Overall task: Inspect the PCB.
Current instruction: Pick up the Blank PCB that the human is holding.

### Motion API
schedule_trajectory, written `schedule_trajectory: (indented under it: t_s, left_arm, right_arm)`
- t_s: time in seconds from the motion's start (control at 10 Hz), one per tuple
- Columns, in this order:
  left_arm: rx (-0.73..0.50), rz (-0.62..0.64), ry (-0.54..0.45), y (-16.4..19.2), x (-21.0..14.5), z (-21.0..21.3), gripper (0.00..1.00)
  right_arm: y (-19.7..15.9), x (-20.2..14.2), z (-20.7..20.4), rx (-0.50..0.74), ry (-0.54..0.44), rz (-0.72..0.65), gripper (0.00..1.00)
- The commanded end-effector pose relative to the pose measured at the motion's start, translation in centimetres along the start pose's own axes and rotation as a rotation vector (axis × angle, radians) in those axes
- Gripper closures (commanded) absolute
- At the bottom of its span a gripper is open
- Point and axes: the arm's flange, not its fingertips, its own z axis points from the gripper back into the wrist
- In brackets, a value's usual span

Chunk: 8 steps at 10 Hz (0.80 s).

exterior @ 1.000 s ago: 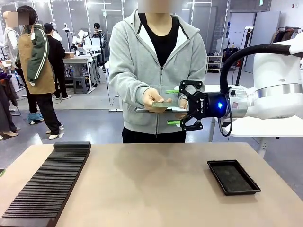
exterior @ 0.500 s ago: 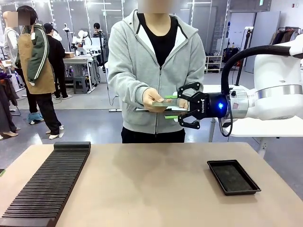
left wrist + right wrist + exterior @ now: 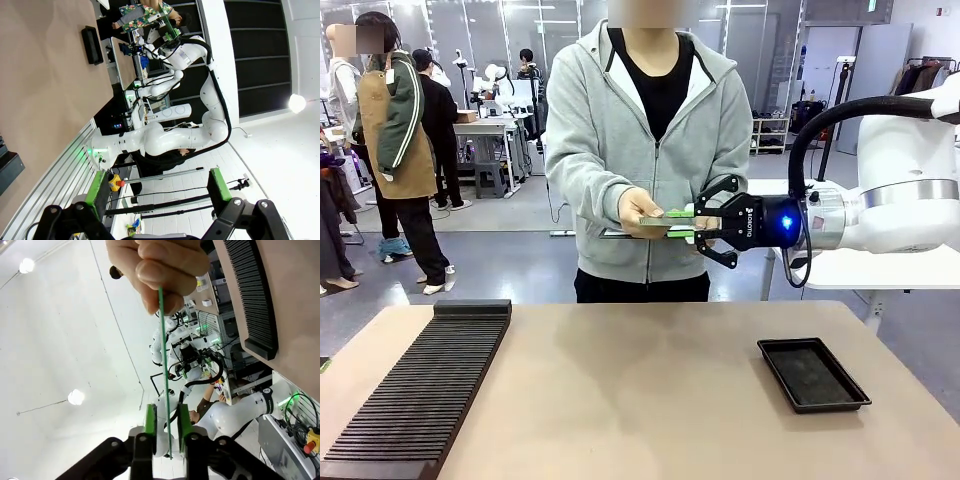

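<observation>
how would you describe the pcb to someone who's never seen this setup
Find the person in the grey hoodie standing across the table. The PCB is the small thin green board held out level in front of them, pinched in their hand with the right gripper closing around it. Unlike the wider grey board just under it, it is green.

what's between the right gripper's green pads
The PCB, edge-on, between the still-closing pads of the right gripper, its far end pinched in the person's hand; the right wrist view shows it.
</observation>
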Motion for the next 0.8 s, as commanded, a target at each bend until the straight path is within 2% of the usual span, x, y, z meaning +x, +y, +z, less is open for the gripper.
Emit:
schedule_trajectory:
  t_s: [0.0,0.1,0.6,0.7]
  left_arm:
    - [-0.003,-0.003,-0.001,-0.13,-0.04,0.11,0.0]
    - [-0.003,-0.003,-0.001,-0.13,-0.04,0.11,0.0]
    - [-0.003,-0.003,-0.001,-0.13,-0.04,0.11,0.0]
    - [-0.003,-0.003,-0.001,-0.13,-0.04,0.11,0.0]
  right_arm:
    - [0.22,0.84,-0.35,0.017,0.005,0.006,0.96]
    - [0.12,0.93,-0.3,0.02,0.007,0.003,1.0]
    - [-0.12,0.71,0.19,0.007,0.001,0.034,1.0]
    - [-0.07,0.42,0.02,0.003,0.002,-0.005,1.0]
